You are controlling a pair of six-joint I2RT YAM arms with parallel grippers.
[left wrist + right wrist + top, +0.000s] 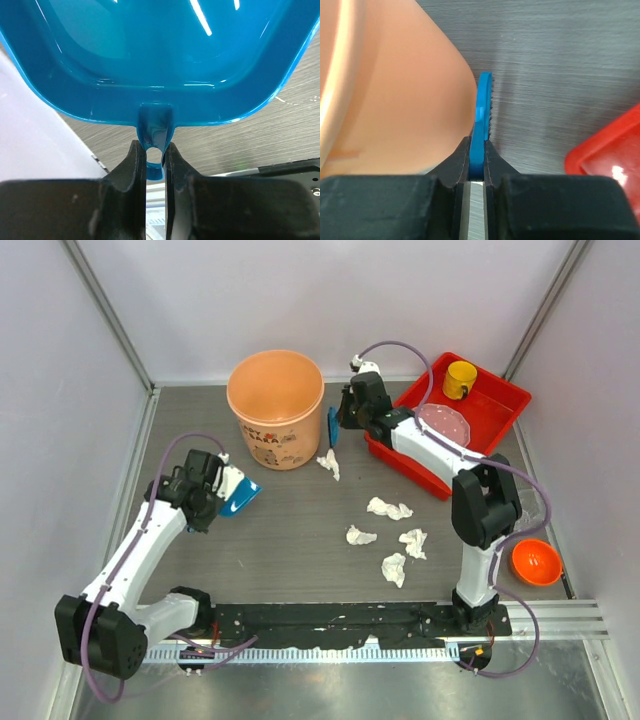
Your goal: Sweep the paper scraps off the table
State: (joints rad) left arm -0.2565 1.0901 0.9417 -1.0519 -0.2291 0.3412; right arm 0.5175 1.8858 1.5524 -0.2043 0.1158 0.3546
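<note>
right gripper (477, 150) is clamped on a thin blue bristled brush (483, 102), crumpled white paper scraps (388, 508) lie scattered on the grey wood-grain table (290, 540) just nearside of it, further from the left gripper (155, 152) pinching the blue plastic dustpan (160, 60).

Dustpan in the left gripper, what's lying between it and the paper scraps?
Nothing. In the top view, only bare table separates the blue dustpan from the paper scraps.

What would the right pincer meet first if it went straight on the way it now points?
Most likely the table: the blue brush clamped in the right pincer leads, with bare wood grain ahead. The orange bucket stands close on its left; depth is unclear.
</note>
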